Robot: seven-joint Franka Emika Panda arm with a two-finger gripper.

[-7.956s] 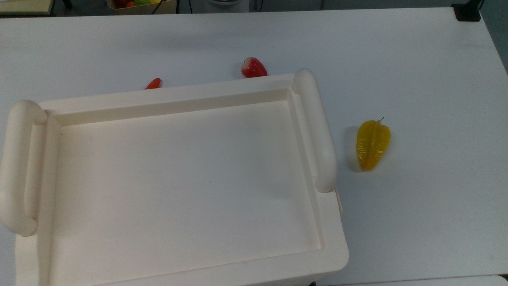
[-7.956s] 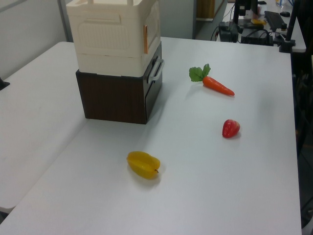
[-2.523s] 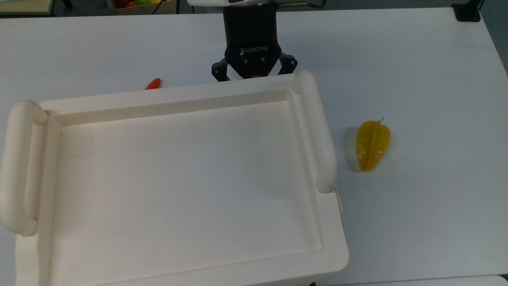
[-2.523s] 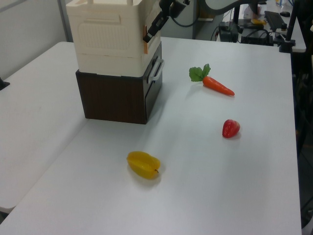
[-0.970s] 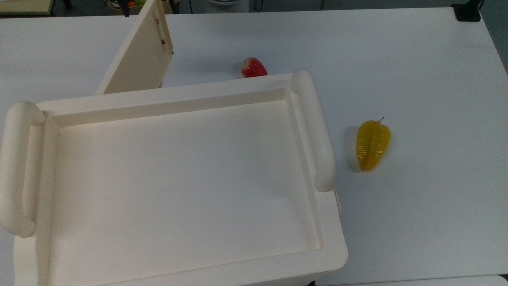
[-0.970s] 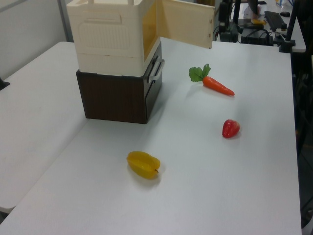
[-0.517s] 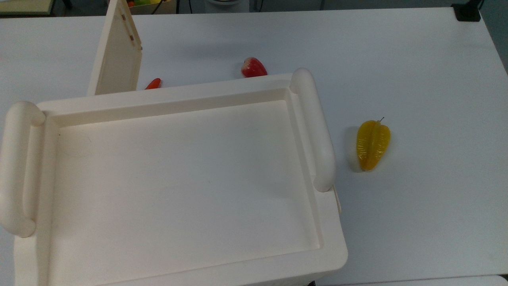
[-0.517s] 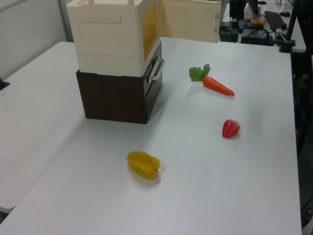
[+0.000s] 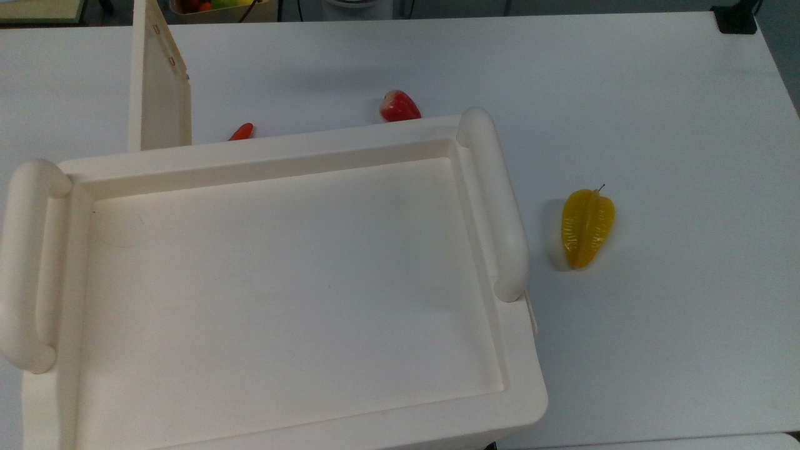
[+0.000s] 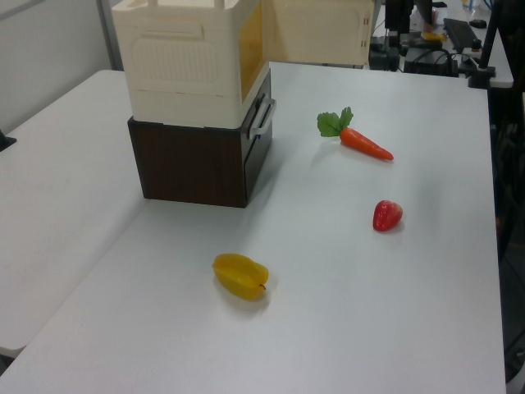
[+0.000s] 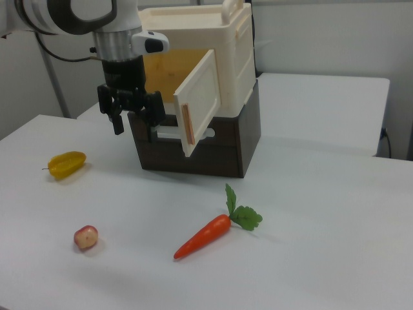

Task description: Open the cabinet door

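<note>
The cream-white cabinet (image 11: 222,45) stands on a dark brown base. Its cabinet door (image 11: 201,102) hangs swung wide open, and the yellowish inside shows behind it. In the top view the cabinet door (image 9: 157,87) sticks out from the cabinet's far edge (image 9: 269,150) at the top view's left. In the left view the door (image 10: 320,33) stands out past the cabinet (image 10: 189,66). My gripper (image 11: 137,121) hangs open in front of the opening, to the right view's left of the door and apart from it, with nothing held.
The brown base (image 10: 197,164) has a drawer with a pale bar handle (image 10: 261,119). On the white table lie a carrot (image 11: 206,236), a strawberry (image 11: 86,237) and a yellow starfruit (image 11: 66,164). Bare table spreads around them.
The cabinet door has swung further open, moving toward the top view's left since the earlier pictures. The fruits have not moved.
</note>
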